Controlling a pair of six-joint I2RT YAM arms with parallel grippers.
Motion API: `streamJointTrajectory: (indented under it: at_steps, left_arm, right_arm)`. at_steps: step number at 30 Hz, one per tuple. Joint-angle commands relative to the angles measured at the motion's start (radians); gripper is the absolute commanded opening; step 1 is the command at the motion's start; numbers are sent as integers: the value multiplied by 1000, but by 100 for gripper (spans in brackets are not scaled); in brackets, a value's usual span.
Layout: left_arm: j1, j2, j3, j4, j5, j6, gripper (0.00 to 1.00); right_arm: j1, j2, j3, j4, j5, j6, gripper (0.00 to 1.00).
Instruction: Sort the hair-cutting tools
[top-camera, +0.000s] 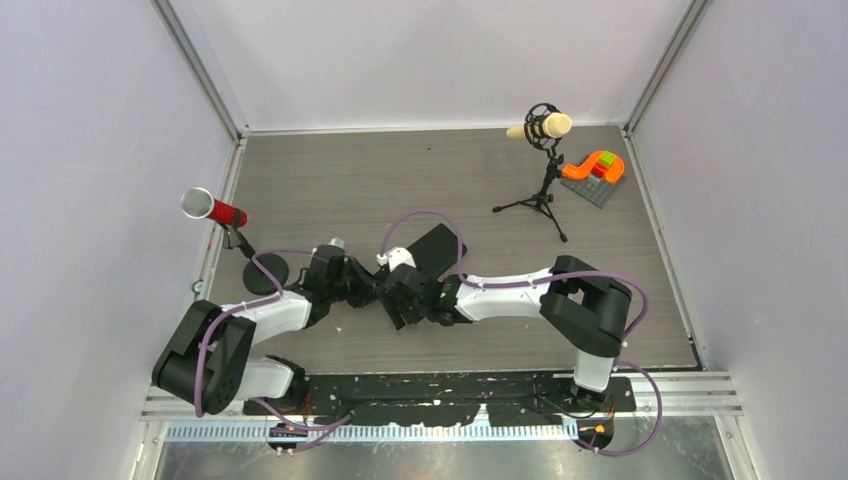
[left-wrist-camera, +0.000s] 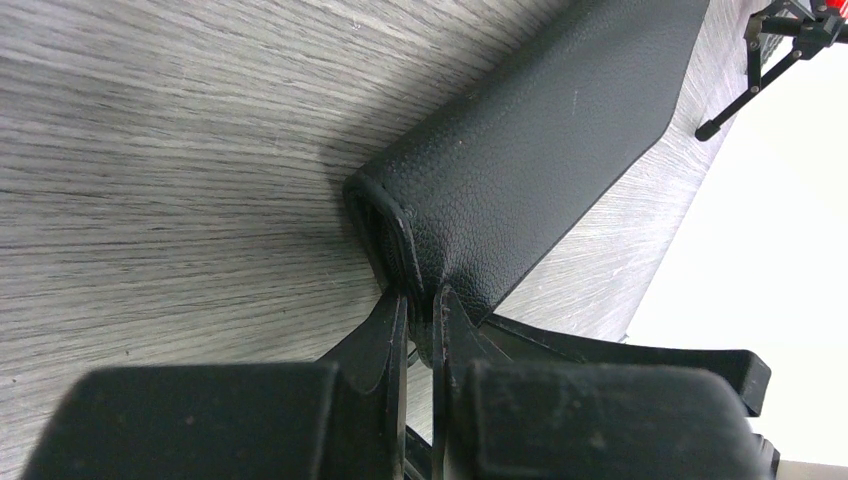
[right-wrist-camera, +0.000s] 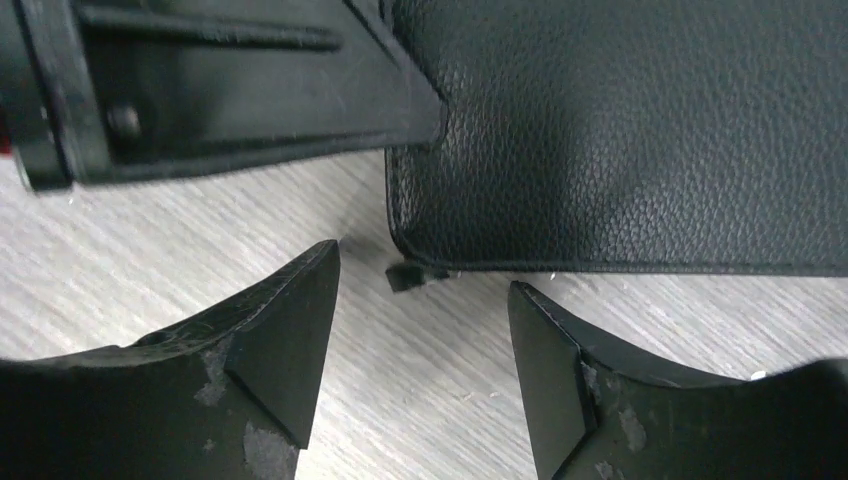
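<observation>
While left gripper (left-wrist-camera: 420, 305) pinches case (left-wrist-camera: 540, 150) corner, right gripper (right-wrist-camera: 425, 330) spread wide, case diagonal

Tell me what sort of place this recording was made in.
Probably a robot lab test cell: a grey wood-grain table boxed in by plain pale walls, a left arm and right arm bolted at its near edge, plus a tripod microphone and a red microphone.

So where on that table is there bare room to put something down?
The widest patch of bare table lies at the back, between the red microphone and the cream microphone. Another lies between the orange blocks and the right arm. The middle is crowded: the left gripper grips the black case and the right gripper hangs open beside it.
</observation>
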Motion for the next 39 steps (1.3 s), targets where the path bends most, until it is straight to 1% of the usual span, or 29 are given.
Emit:
streamJointTrajectory:
  at_steps: [1, 5, 6, 7, 8, 9, 10, 12, 16, 18, 24, 29, 34, 39]
  left_arm:
    - [-1, -1, -31, -60, -63, 20, 0]
    - [-1, 4, -36, -50, -59, 15, 0]
    - [-1, 4, -37, -48, -58, 15, 0]
    - [-1, 3, -37, -49, -59, 15, 0]
    - [-1, 2, -37, -50, -58, 15, 0]
    - [-1, 1, -36, -52, -60, 16, 0]
    - [-1, 0, -35, -55, -60, 19, 0]
    - [-1, -3, -32, -66, -63, 25, 0]
    - [-1, -4, -30, -75, -72, 34, 0]
    - [-1, -5, -27, -78, -74, 37, 0]
    - [0, -27, -21, -122, -93, 70, 0]
    - [11, -57, -22, -179, -112, 114, 0]
    - [22, -47, -22, -193, -99, 143, 0]
    - [26, -10, 6, -203, -69, 176, 0]
  right_arm:
    - [17, 81, 56, -69, 111, 13, 69]
    - [31, 135, 99, -112, 144, 12, 60]
    - [32, 142, 102, -126, 157, 12, 55]
    - [33, 148, 102, -132, 168, 12, 52]
    - [34, 149, 99, -140, 171, 10, 43]
    - [34, 146, 89, -141, 176, 9, 38]
    - [35, 142, 82, -141, 177, 9, 29]
    - [34, 126, 61, -138, 176, 4, 20]
    - [33, 81, 17, -126, 167, -10, 10]
    - [33, 64, -3, -125, 175, -12, 6]
    - [-4, 15, -58, -139, 199, -9, 5]
    - [-107, -47, -134, -162, 205, 5, 5]
    - [-247, -124, -204, -160, 163, -6, 5]
    - [-306, -130, -209, -164, 157, -31, 5]
